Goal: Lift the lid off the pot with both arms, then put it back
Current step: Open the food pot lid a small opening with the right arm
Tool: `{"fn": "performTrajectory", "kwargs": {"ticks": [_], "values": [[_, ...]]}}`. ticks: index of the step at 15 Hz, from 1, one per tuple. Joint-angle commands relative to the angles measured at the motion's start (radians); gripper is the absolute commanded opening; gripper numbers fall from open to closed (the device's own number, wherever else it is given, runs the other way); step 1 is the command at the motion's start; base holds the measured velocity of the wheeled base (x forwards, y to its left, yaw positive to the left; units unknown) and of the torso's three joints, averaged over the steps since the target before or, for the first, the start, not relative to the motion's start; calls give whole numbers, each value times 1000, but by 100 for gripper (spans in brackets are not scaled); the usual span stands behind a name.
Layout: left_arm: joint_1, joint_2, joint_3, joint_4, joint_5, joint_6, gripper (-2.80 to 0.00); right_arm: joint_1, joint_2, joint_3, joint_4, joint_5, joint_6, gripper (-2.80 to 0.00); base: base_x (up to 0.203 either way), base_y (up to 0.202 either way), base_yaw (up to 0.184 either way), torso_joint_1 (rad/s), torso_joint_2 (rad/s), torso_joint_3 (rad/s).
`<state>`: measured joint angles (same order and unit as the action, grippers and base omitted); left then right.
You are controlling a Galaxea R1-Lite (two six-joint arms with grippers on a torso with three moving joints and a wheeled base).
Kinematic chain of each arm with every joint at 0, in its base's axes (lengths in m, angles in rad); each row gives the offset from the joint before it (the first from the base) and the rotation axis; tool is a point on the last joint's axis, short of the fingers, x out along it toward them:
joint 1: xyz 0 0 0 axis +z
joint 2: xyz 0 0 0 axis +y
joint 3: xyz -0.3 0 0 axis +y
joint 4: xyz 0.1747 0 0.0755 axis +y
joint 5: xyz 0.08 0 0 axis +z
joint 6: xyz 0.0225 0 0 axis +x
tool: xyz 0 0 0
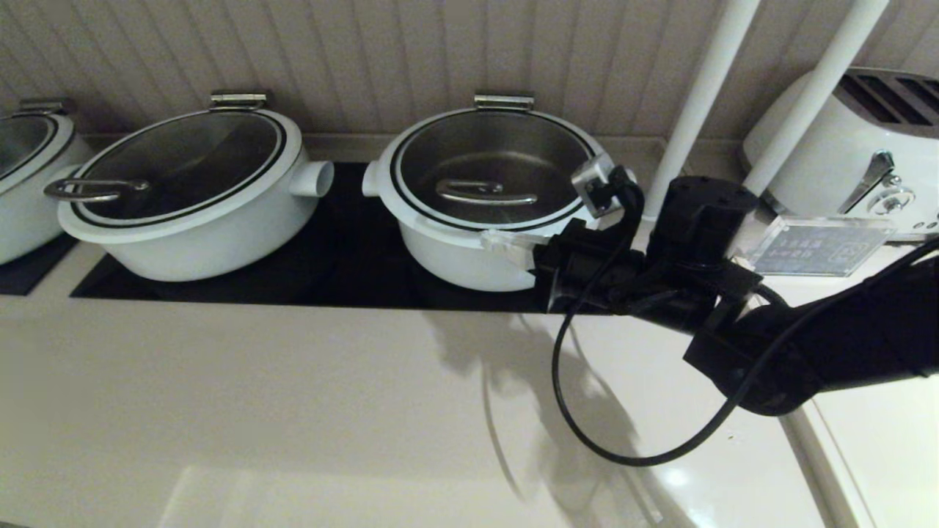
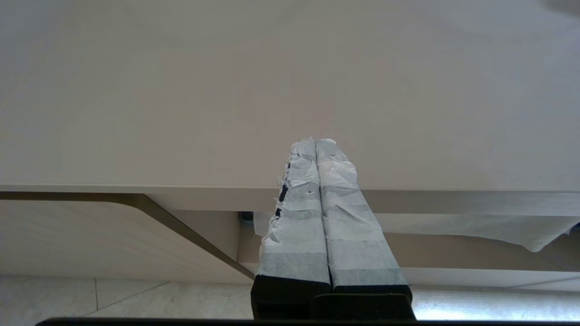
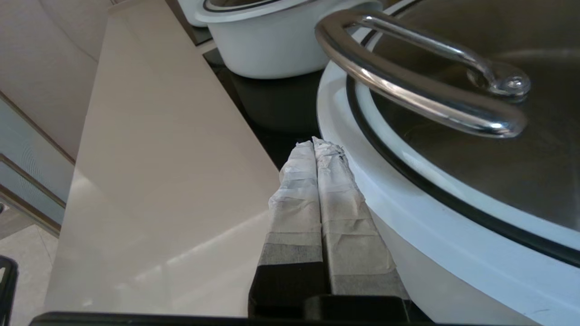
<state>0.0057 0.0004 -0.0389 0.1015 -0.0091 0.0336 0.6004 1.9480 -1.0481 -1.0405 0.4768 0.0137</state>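
The round white pot (image 1: 469,246) with its steel inside sits on the black strip at the desk's (image 1: 293,396) twelve o'clock edge, and the round glass lid (image 1: 490,167), white-rimmed with a thin black ring and a steel bar handle (image 3: 421,86), lies seated on it. In comes the right gripper (image 1: 506,246) at the pot's four o'clock, tape-wrapped fingers (image 3: 337,190) clenched on nothing, nosing just under the smooth rim, likely lining up a lift. The left gripper (image 2: 316,149) hangs clenched and empty over bare desk edge, parked.
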Motion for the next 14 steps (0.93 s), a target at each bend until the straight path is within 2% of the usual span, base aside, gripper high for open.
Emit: {"fn": "performTrajectory", "kwargs": {"ticks": [1,6,14], "values": [[0,0,0,0,0,0,-280,-1,13,-11,-22,-13,-1,-280,0,0,0,0,0,0],[0,0,-1,1,0,0,-280,-2,24,-31,-32,-68,-3,-280,0,0,0,0,0,0],[0,0,0,1,0,0,-280,-2,52,-129,-27,-103,-5,-280,0,0,0,0,0,0]]}}
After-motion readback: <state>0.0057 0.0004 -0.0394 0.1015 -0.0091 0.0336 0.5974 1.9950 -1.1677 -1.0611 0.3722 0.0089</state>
